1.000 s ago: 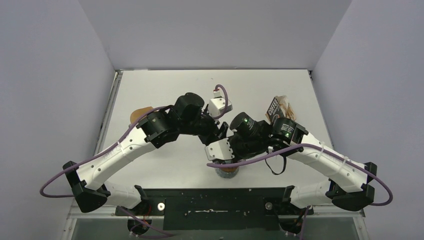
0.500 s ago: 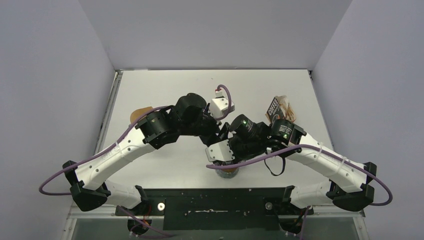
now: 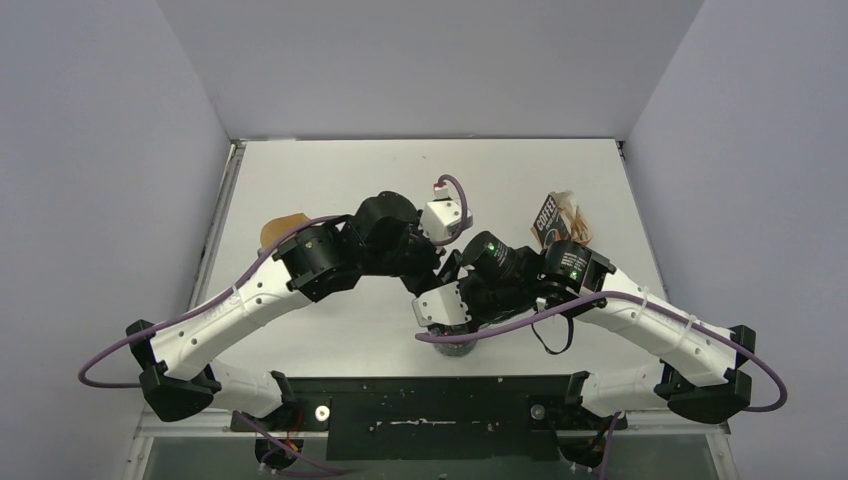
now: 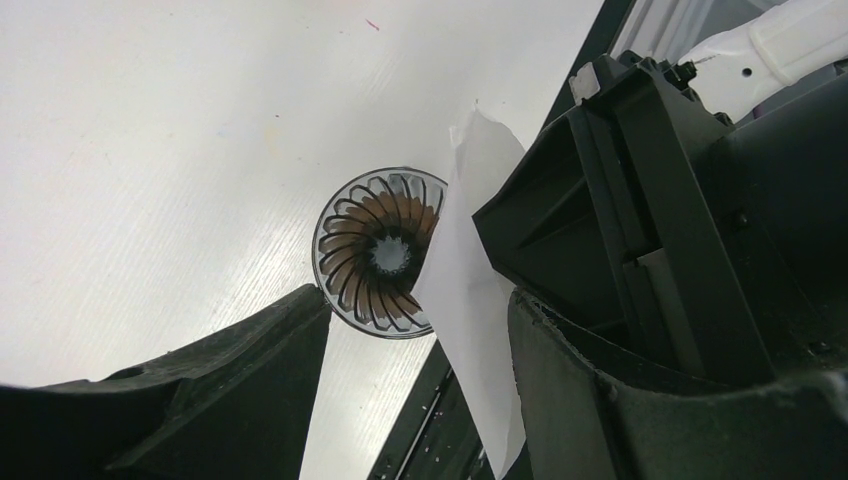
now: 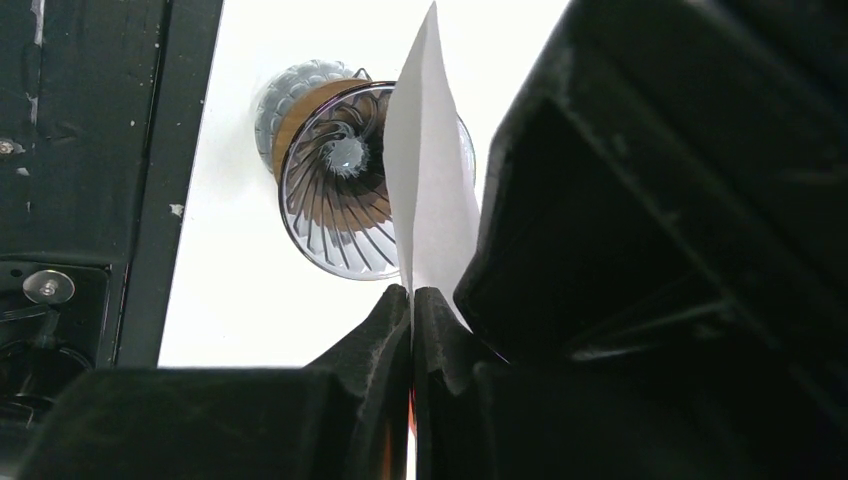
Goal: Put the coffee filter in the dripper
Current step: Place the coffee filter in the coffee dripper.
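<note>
The dripper [image 4: 380, 250] is a smoky ribbed cone with a brown collar, standing near the table's front edge. It also shows in the right wrist view [image 5: 335, 190], and in the top view [image 3: 456, 346] it is mostly hidden under the right wrist. My right gripper [image 5: 412, 298] is shut on the lower edge of the white coffee filter [image 5: 430, 190] and holds it upright, just above and beside the dripper's mouth. My left gripper [image 4: 420, 350] is open. The filter [image 4: 465, 290] lies against its right finger [image 4: 640, 400], and its left finger is apart from the paper.
A tan-brown paper cone [image 3: 281, 229] lies at the left of the table. A coffee bag [image 3: 556, 214] stands at the right. The black base rail [image 5: 90, 150] runs along the front edge, right beside the dripper. Both wrists crowd together over the dripper.
Both wrists have shifted slightly toward the dripper; the right wrist now covers more of it in the top view. The filter stays in the right gripper.
</note>
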Robot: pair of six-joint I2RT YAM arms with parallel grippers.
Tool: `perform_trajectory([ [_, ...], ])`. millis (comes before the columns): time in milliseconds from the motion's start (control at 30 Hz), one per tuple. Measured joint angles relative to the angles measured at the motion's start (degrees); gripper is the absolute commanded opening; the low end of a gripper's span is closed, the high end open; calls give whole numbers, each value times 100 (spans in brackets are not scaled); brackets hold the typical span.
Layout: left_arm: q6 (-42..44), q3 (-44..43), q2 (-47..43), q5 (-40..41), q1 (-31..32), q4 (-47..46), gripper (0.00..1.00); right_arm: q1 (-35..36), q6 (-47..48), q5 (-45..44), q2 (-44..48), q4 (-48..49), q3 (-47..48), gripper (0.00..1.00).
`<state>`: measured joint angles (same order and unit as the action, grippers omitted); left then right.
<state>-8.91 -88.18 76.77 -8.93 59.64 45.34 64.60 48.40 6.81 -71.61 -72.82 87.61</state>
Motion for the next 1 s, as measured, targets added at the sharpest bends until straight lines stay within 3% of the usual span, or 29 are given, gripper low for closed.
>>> perform_trajectory([
  [1000,-76,-61,31,1486,330,254,63,199,66,-68,192,120,-48,0],
])
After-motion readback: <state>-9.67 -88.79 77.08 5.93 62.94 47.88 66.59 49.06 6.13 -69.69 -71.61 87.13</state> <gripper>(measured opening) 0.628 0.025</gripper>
